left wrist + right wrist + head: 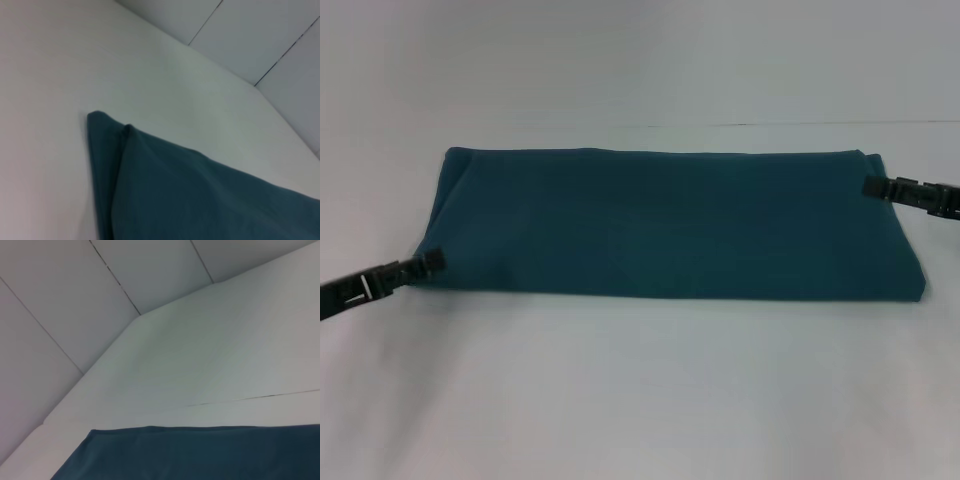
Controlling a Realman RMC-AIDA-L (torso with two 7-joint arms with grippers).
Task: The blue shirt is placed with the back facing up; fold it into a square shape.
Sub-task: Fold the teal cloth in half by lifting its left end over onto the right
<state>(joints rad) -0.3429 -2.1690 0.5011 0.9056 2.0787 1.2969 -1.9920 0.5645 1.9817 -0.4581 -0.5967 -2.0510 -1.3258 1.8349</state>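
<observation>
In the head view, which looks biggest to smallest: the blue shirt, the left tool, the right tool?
1. The blue shirt, by far the largest.
2 and 3. The left tool and right tool look about alike; both are cut off by the picture's edges, so no ranking.

- One blue shirt (670, 225), a single folded long band across the middle of the head frame; the left wrist frame shows two layered corners of it at lower left.
- Two pincers: the left pincer (432, 261) at the left edge, the right pincer (872, 186) at the right edge.
- One white bench (640, 390) under everything.
- Wall panels in the right wrist frame's upper part: at least three, split by dark seams.
</observation>
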